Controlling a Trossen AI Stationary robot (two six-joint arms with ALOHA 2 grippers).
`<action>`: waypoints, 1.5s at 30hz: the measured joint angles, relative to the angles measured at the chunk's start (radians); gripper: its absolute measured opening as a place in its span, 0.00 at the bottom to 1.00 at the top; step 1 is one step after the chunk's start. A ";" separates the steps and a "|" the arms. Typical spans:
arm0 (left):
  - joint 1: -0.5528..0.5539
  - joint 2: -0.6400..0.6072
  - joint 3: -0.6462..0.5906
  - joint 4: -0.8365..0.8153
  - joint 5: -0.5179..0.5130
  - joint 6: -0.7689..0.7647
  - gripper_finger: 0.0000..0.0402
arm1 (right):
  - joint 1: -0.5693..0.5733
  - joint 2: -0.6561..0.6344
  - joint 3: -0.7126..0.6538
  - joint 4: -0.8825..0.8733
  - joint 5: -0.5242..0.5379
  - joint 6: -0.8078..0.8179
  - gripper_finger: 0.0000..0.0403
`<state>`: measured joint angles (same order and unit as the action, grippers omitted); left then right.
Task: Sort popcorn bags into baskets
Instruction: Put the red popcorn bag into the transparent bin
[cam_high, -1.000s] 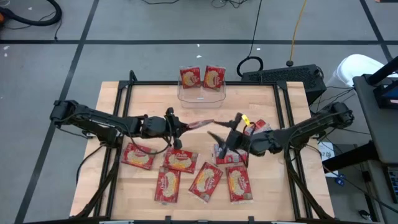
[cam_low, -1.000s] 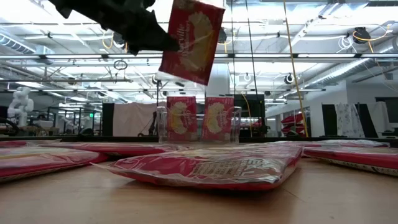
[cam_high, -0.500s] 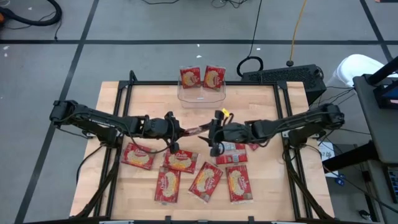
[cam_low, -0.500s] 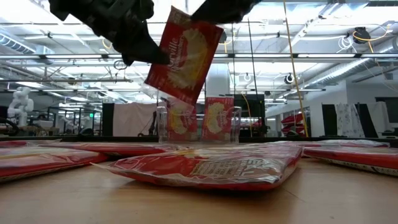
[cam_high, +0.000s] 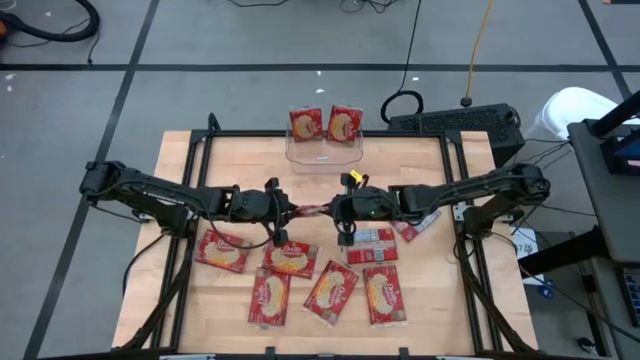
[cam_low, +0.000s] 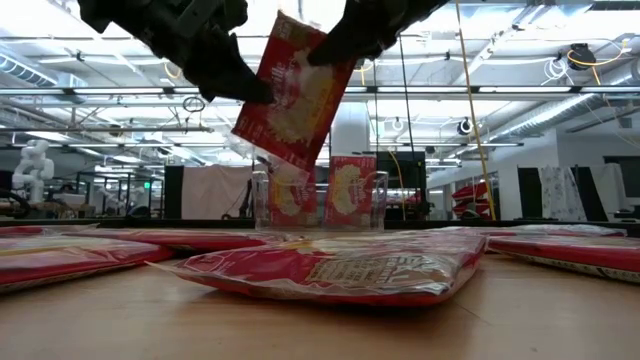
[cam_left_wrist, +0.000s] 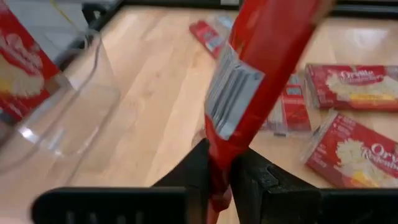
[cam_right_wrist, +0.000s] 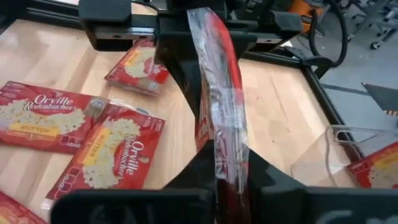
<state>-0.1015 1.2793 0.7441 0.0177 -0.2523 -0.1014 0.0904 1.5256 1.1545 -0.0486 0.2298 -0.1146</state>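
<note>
While both arms' fingers pinch it edgewise, one flat glossy red popcorn bag (cam_high: 316, 210) hangs above wood.

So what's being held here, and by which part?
One popcorn bag, in mid-air above the table: the left gripper pinches one edge and the right gripper is shut on the opposite edge.

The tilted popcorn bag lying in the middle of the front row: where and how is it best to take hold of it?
Likely by its short edge nearest the front of the table, coming straight down. The tilted bag lies flat, so only its thin rim gives a bite, and neighbour bags crowd its long sides. The left hand and right hand hold a raised bag.
</note>
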 joint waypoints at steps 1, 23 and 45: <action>-0.009 0.000 0.000 0.018 -0.017 0.010 0.19 | -0.001 -0.001 0.000 0.000 0.000 -0.002 0.02; -0.117 -0.251 -0.008 0.246 -0.377 0.172 0.63 | -0.023 -0.275 -0.504 0.978 -0.078 0.012 0.02; 0.103 0.015 0.004 0.936 0.222 0.203 0.73 | -0.137 -0.204 -0.593 1.541 -0.314 0.015 0.02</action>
<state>0.0018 1.2944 0.7479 0.9537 -0.0299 0.1016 -0.0463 1.3213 0.5617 1.4928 -0.0837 -0.0996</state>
